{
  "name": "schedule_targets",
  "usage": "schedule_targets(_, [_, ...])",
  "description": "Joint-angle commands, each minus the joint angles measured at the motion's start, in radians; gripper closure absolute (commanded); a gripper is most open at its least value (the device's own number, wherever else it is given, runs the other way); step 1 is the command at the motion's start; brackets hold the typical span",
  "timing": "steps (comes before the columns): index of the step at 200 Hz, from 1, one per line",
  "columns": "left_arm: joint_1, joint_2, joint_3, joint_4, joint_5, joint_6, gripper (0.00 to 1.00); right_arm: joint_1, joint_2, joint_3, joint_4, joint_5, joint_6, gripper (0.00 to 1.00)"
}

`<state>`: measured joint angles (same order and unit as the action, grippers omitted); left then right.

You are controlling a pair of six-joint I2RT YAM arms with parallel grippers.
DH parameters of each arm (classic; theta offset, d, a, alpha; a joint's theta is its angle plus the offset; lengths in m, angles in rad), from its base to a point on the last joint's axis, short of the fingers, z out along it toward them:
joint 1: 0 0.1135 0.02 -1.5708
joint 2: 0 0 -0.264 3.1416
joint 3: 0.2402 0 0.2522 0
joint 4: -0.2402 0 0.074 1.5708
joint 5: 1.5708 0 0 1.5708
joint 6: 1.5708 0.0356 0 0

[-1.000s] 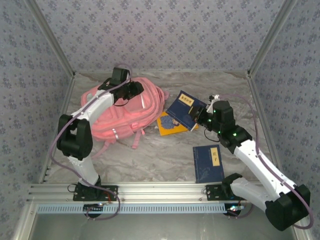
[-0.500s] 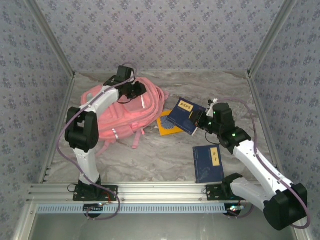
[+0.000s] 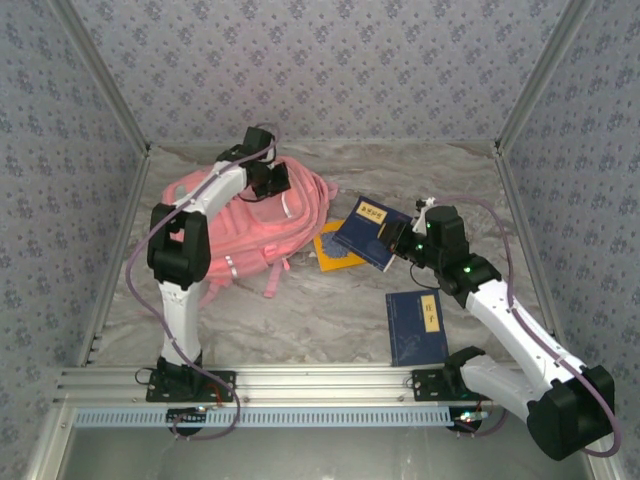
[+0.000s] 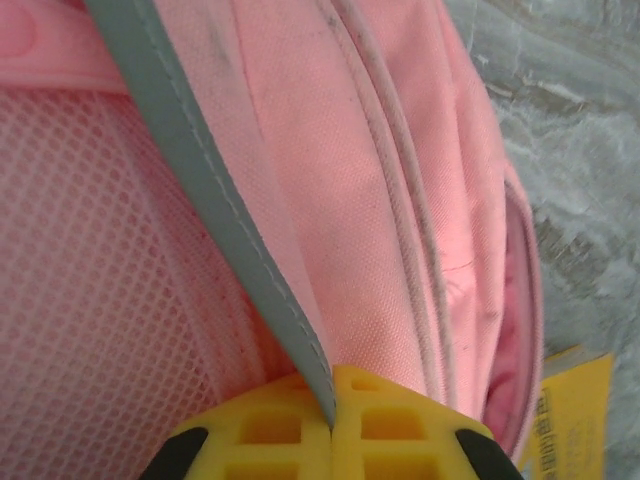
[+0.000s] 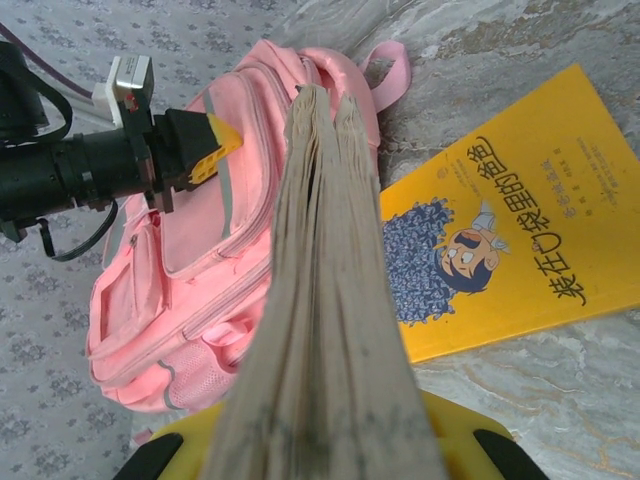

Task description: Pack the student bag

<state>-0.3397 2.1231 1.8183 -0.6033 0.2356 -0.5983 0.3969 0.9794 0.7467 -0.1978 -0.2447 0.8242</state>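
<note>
The pink student bag [image 3: 235,235] lies at the back left of the table. My left gripper [image 3: 272,180] is at its top end, shut on a pale grey reflective strip [image 4: 200,180] of the bag [image 4: 390,200]; the strip runs straight in between the closed yellow fingers [image 4: 400,420]. My right gripper [image 3: 396,238] is shut on a dark blue book [image 3: 372,226], holding it tilted above the table just right of the bag. In the right wrist view the book's page edges [image 5: 320,300] point at the bag [image 5: 200,270], with the left gripper [image 5: 212,146] on it.
A yellow book [image 3: 333,251] with a cartoon cover [image 5: 510,240] lies flat beside the bag, partly under the held book. Another dark blue book [image 3: 416,325] lies near the front right. Patterned walls enclose the table on three sides.
The left gripper has come down to the bag's top and closed on the grey strip. The right arm lowered the blue book slightly.
</note>
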Motion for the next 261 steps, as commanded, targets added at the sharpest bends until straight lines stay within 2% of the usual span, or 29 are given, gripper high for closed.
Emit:
schedule_targets(1, [-0.001,-0.005,0.065,-0.067,0.006,0.058,1.00,0.003,-0.022,0.016,-0.027,0.066,-0.007,1.00])
schedule_targets(33, [-0.001,-0.074,0.176,-0.206,-0.020,0.169,1.00,0.009,-0.029,0.063,-0.121,0.152,-0.044,1.00])
schedule_targets(53, [-0.001,-0.137,0.227,-0.285,-0.016,0.250,1.00,0.010,-0.041,0.071,-0.128,0.162,-0.075,1.00])
schedule_targets(91, [-0.007,-0.320,0.174,-0.302,-0.014,0.343,1.00,0.011,0.063,0.214,-0.254,0.176,-0.148,1.00])
schedule_targets(114, [-0.010,-0.409,0.153,-0.301,0.048,0.371,1.00,0.000,0.083,0.244,-0.245,0.123,-0.186,1.00])
schedule_targets(154, [-0.013,-0.538,0.060,-0.225,0.245,0.403,1.00,-0.002,0.184,0.390,-0.263,0.042,-0.226,1.00])
schedule_targets(173, [-0.013,-0.566,0.051,-0.224,0.289,0.437,1.00,0.042,0.212,0.424,-0.239,-0.005,-0.217,1.00])
schedule_targets(209, [-0.013,-0.598,0.012,-0.174,0.374,0.436,1.00,0.204,0.267,0.527,-0.248,-0.024,-0.210,1.00])
schedule_targets(235, [-0.012,-0.618,0.012,-0.176,0.328,0.454,1.00,0.327,0.290,0.536,-0.214,-0.010,-0.182,1.00])
schedule_targets(261, [-0.012,-0.643,-0.003,-0.172,0.251,0.463,1.00,0.408,0.313,0.536,-0.166,-0.004,-0.167,1.00])
